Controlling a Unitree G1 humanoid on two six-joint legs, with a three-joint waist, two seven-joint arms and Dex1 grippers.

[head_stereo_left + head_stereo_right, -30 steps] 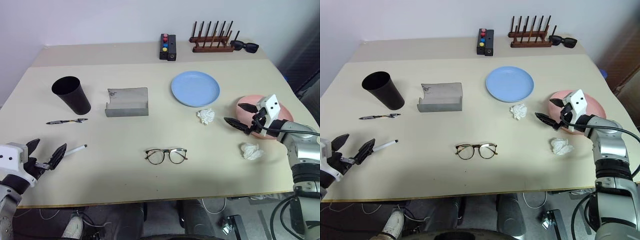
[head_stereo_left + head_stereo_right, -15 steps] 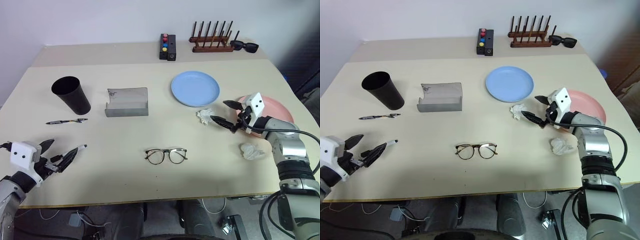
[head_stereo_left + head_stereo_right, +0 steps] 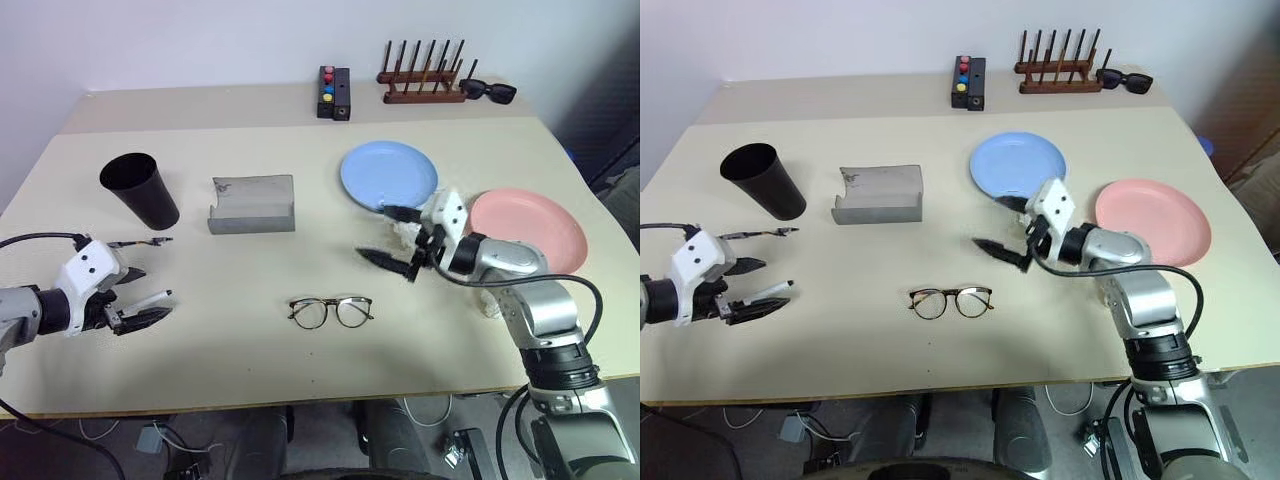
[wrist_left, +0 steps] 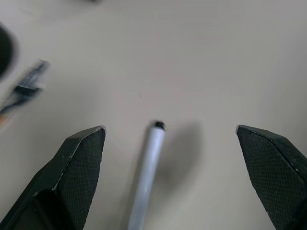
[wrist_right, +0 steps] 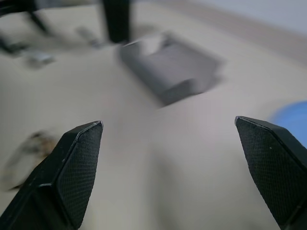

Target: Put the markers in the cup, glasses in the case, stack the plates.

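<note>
white marker (image 4: 147, 172): slim, dark tip, flat on table (image 3: 250, 350), between left gripper (image 4: 172, 158) fingers, jaws wide
glasses (image 3: 331, 311): thin dark frame, mid-table
right gripper (image 3: 392, 237): wide, empty, above table

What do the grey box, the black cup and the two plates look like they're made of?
The grey case looks like felt or stiff fabric: matte, soft-edged. The black cup seems to be plastic, thin-walled with a dull sheen. The blue plate and pink plate look like smooth plastic or glazed ceramic; I can't tell which.
</note>
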